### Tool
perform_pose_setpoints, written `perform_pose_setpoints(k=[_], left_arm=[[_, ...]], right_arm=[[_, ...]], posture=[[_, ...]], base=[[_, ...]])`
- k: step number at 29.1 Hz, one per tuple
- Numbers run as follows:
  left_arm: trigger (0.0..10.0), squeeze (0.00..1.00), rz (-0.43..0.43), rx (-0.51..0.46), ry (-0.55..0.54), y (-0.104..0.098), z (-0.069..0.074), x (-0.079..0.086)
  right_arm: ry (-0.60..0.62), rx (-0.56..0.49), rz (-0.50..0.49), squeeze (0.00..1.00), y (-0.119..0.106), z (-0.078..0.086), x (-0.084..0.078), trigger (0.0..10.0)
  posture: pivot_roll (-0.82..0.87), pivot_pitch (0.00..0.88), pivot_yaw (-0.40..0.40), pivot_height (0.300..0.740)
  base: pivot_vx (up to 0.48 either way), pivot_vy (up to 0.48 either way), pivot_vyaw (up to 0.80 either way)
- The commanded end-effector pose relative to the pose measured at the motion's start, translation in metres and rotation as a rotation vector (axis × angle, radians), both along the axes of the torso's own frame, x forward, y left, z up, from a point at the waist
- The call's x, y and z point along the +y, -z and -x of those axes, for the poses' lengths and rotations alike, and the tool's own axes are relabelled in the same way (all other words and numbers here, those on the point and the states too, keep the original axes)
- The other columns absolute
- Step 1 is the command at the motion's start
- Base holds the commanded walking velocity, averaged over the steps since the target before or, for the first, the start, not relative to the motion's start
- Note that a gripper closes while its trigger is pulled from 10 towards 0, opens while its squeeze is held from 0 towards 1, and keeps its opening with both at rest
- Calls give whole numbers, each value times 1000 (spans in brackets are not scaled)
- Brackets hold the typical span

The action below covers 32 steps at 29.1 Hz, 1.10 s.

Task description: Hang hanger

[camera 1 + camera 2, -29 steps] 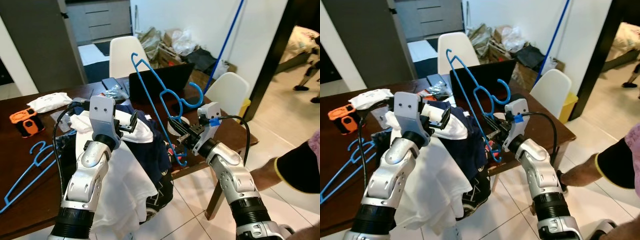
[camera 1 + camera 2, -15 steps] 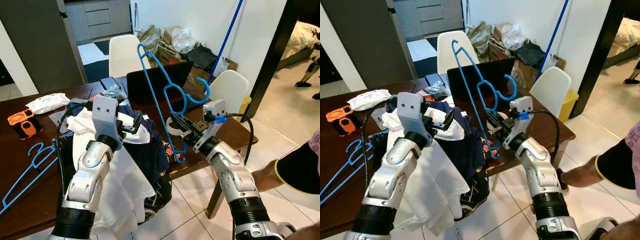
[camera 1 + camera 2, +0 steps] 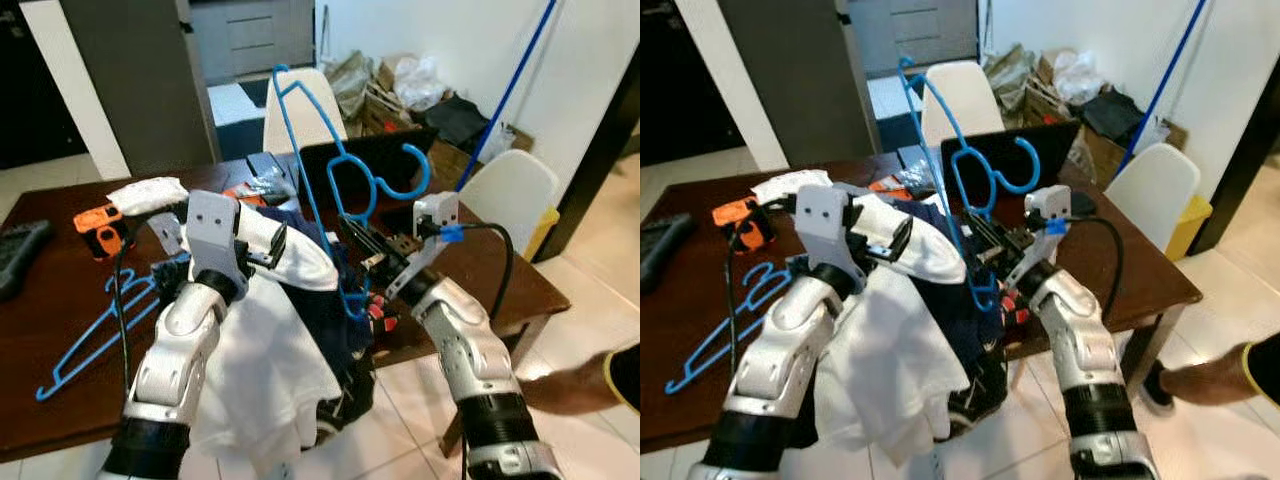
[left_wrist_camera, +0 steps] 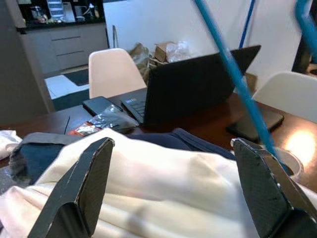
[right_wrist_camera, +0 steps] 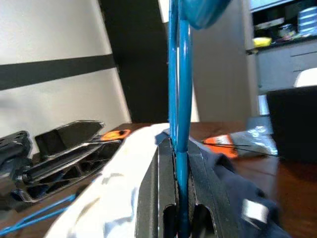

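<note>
A blue plastic hanger (image 3: 340, 190) stands upright over the table, hook up at the right. My right gripper (image 3: 362, 248) is shut on its lower bar, and the right wrist view shows the bar (image 5: 179, 124) pinched between the fingers. My left gripper (image 3: 275, 243) is open just left of the hanger, its fingers (image 4: 84, 183) spread wide. A white garment (image 3: 260, 350) drapes over the table's edge under the left arm and lies between those fingers. A dark navy garment (image 3: 335, 300) hangs behind it, under the hanger.
A second blue hanger (image 3: 100, 330) lies on the dark wooden table (image 3: 40, 330) at the left. A black laptop (image 3: 375, 160), an orange object (image 3: 97, 222) and white chairs (image 3: 510, 190) stand behind. A person's foot (image 3: 575, 365) is on the floor at right.
The camera has swung, shifting the whole scene right. My right gripper still holds the hanger, now closer to the white garment under the left arm. The person's leg has drawn back.
</note>
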State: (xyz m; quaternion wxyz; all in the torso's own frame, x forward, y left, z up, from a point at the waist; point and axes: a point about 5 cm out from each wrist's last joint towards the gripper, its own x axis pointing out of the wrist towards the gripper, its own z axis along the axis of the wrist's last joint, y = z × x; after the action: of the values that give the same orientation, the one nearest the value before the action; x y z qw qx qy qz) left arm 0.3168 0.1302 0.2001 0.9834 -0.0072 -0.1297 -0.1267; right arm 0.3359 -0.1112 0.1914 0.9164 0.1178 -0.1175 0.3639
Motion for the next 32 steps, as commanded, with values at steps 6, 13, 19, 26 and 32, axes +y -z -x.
perform_pose_setpoints(k=[6, 13, 19, 26, 32], left_arm=[[10000, 0, -2, 24, -2, 4, -1, 0], [10000, 0, 13, 21, 6, 6, 0, -6], [10000, 0, 48, 12, 16, 3, 1, -3], [10000, 0, 48, 14, -13, 3, 0, 0], [10000, 0, 50, 42, -81, 7, -2, 7]], right_arm=[[-8, 5, -4, 0, -1, 1, 0, 10000], [-25, 11, 14, 0, 1, 2, 1, 10000], [-36, 10, 23, 0, 0, 2, 1, 10000], [-54, 8, 41, 0, -1, 1, 3, 10000], [-62, 6, 55, 0, 0, 2, 4, 10000]], posture=[[53, 0, 21, 740], [42, 0, 16, 740], [42, 0, 7, 740], [45, 0, 2, 740], [43, 0, 2, 740]], base=[[0, -436, 0], [0, 0, 0], [0, 0, 0], [0, -337, 0], [0, 0, 0]])
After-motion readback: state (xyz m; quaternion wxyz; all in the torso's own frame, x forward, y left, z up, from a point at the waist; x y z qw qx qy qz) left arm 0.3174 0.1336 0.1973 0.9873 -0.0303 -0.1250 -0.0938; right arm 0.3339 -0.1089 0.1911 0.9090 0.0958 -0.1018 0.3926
